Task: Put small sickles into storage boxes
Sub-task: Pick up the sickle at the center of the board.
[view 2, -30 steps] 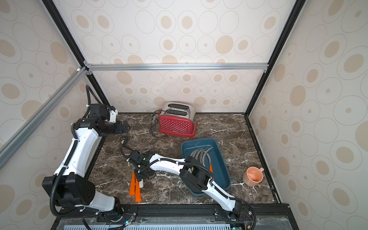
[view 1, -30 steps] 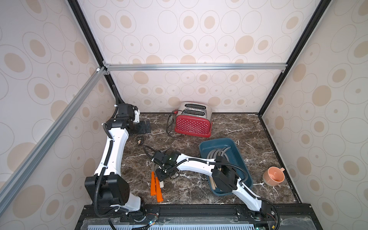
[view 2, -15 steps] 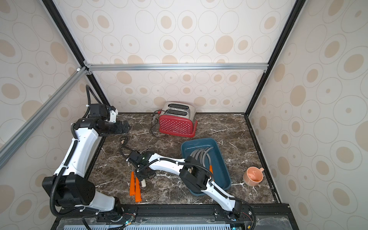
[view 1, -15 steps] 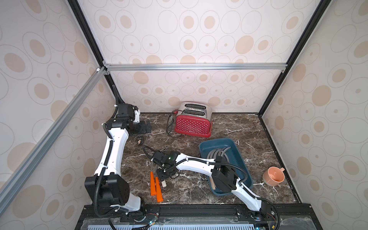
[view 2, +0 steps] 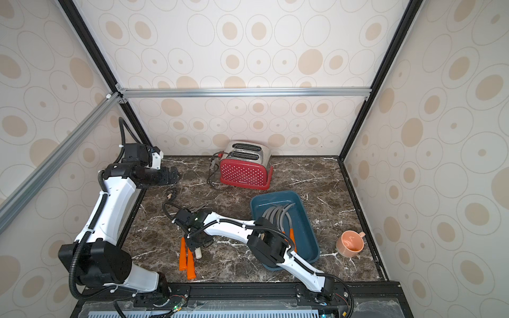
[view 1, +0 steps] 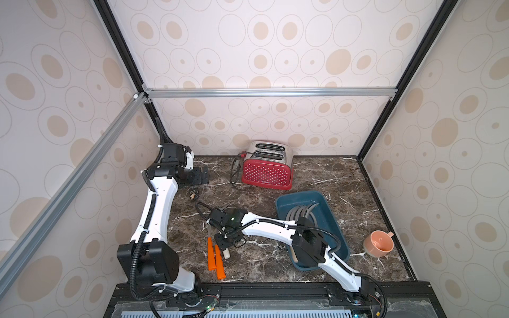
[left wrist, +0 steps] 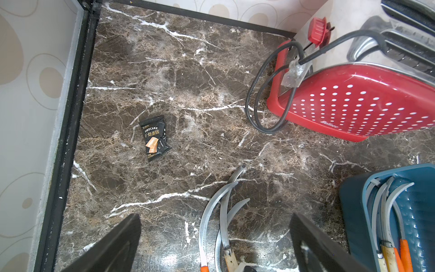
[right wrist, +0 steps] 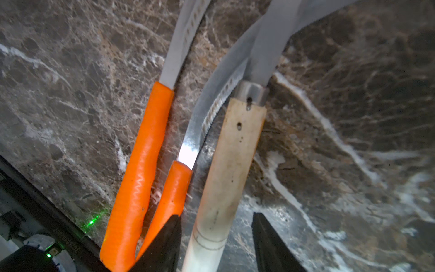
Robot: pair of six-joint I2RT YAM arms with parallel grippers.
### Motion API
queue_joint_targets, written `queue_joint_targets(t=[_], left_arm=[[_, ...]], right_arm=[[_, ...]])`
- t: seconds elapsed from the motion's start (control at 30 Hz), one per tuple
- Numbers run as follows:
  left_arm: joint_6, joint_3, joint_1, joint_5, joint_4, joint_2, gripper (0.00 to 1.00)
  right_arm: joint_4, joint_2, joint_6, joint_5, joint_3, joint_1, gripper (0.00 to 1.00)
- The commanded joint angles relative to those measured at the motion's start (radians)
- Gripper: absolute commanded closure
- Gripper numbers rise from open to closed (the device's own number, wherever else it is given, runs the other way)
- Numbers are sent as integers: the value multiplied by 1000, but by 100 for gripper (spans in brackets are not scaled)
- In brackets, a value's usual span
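The blue tray [view 1: 329, 223] at near right holds several sickles [view 1: 301, 213]; three more lie on the marble table [view 1: 261, 263] left of it (likely stiff and light, with thin toothed steel blades [right wrist: 219, 89]). The right gripper [right wrist: 215, 215] stands partly spread astride the smooth pale wooden handle [right wrist: 230, 164], probably the safest hold, while the left gripper [left wrist: 214, 215] hangs spread, empty.

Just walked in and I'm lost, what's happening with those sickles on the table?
The right gripper is open, its jaws either side of the wooden-handled sickle, not yet closed. Two orange-handled sickles lie beside it on the table. Several sickles already lie in the blue tray. The left gripper hangs open near the back, holding nothing.
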Motion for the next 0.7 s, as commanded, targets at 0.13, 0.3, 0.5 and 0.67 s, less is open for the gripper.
queue_joint_targets(t=[0.13, 0.3, 0.5, 0.67], left_arm=[[5, 44, 7, 17, -1, -13, 1], [5, 39, 7, 19, 0, -13, 1], [4, 37, 8, 24, 1, -13, 1], [5, 37, 7, 28, 2, -11, 1]], right_arm=[[-66, 49, 0, 24, 41, 18, 49], [-112, 73, 3, 62, 67, 26, 51], [-170, 103, 9, 96, 107, 33, 53], [-210, 114, 15, 130, 122, 36, 56]])
